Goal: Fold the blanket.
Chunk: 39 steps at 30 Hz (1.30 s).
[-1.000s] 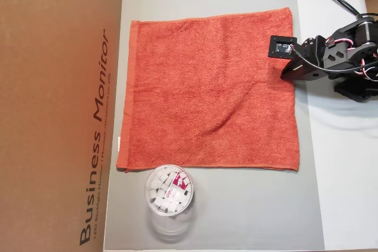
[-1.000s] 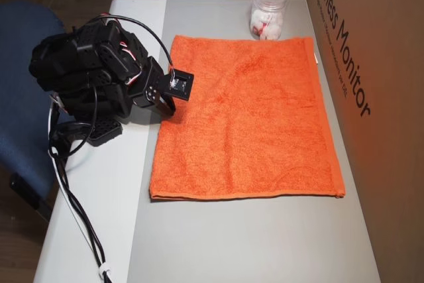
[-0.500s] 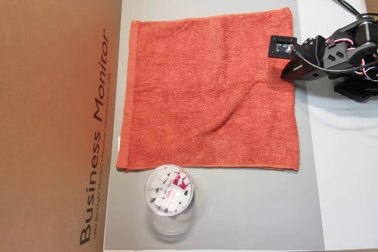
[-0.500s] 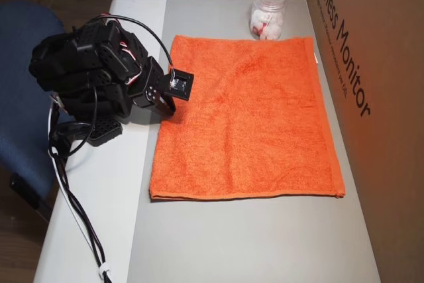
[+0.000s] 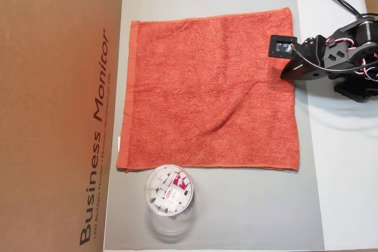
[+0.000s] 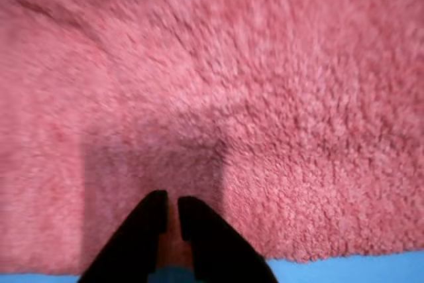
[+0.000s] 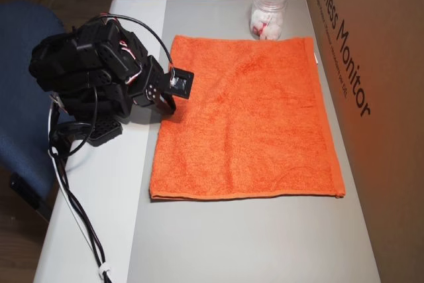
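Orange-red terry cloth is filling almost my whole wrist view: the blanket (image 6: pixel 252 97) is lying spread out flat and unfolded on the grey mat (image 5: pixel 236 216) that is covering the middle of the surface (image 7: pixel 93 203). In both overhead views it is showing as a rough square with hemmed edges, one shallow crease running across it, and a small white tag (image 5: pixel 119 143) sticking out at the hem next to the cardboard box.

My claw (image 6: pixel 171 215) is hanging low over the blanket just inside one edge, its shadow falling on the pile ahead of it. The two dark fingers (image 6: pixel 142 230) are standing nearly together with only a thin gap between the tips, and nothing is caught between them. In an overhead view my arm (image 5: pixel 342 57) is reaching in from the white part of the surface at the right, with the wrist camera (image 5: pixel 282 46) sitting over the blanket's right hem near the upper corner.

Just beyond the blanket's lower hem in that view, a clear round plastic tub (image 5: pixel 168 196) with small white pieces inside is standing on the mat, close to the hem. A large brown cardboard box (image 5: pixel 59 110) printed "Business Monitor" is lying along the mat's left side. A blue chair (image 7: pixel 20 97) is showing behind my base in the other overhead view.
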{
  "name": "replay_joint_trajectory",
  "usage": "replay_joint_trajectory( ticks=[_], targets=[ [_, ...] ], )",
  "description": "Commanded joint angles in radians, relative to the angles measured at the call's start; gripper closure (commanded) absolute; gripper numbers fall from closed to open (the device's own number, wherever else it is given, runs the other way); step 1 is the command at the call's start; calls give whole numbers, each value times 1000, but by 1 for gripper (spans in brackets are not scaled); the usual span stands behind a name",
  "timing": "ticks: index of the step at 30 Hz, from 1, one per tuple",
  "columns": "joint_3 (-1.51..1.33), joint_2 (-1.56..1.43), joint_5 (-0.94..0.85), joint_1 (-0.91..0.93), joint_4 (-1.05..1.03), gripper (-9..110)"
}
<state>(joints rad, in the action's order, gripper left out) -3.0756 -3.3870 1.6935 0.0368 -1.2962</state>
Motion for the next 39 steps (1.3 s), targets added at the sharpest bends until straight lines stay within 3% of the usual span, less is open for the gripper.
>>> replay_joint_trajectory(
  ticks=[1, 10, 22, 31, 39],
  targets=[
    [92, 6, -8, -49, 14, 102],
    [207, 6, -26, -222, 14, 101],
    [245, 6, -469, -451, 61, 102],
    [287, 244, -495, -649, 301, 102],
    [460, 532, -492, -811, 305, 102]
  ],
)
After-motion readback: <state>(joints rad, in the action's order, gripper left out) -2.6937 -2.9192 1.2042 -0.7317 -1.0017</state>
